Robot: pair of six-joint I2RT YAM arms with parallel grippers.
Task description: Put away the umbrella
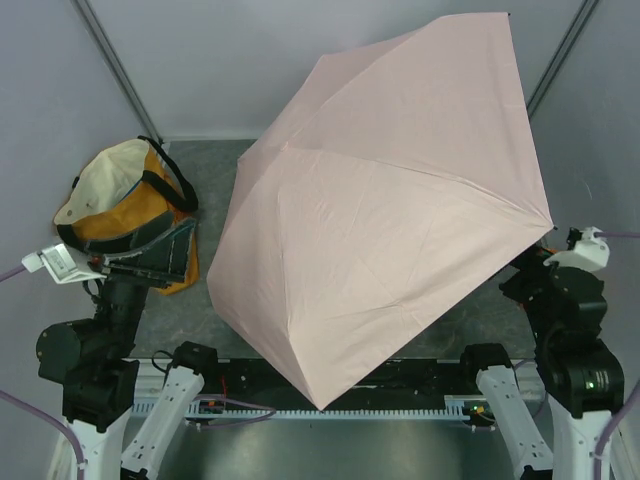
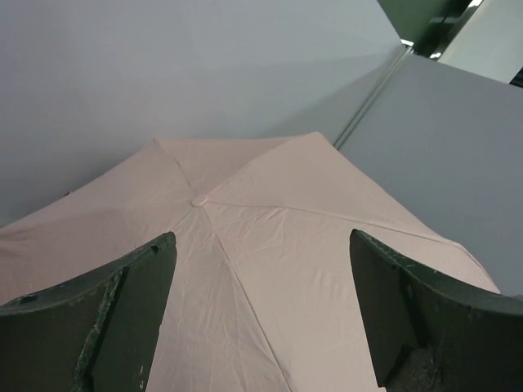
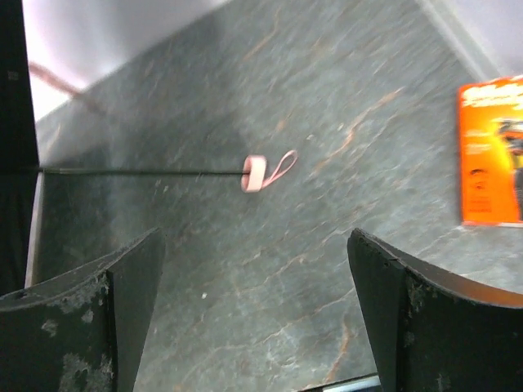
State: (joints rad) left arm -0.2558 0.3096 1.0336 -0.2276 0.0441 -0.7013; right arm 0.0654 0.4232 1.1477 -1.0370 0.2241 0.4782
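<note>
Umbrella (image 1: 390,210) fully open, canopy tilted over most of table (image 1: 190,310), tote bag (image 1: 120,200) at its left. Left gripper (image 2: 260,237) and right gripper (image 3: 253,233) both spread wide, empty (nothing grasped yet). Step: approach. Next probably needs reach under canopy to shaft (image 3: 139,171), then collapse.

A robotics lab, I'd say: plain grey panel walls (image 1: 200,60) on metal struts (image 1: 114,60) box in a stone-patterned table (image 1: 190,310), with the left arm (image 1: 90,350) and right arm (image 1: 570,340) bolted at its near edge.
</note>
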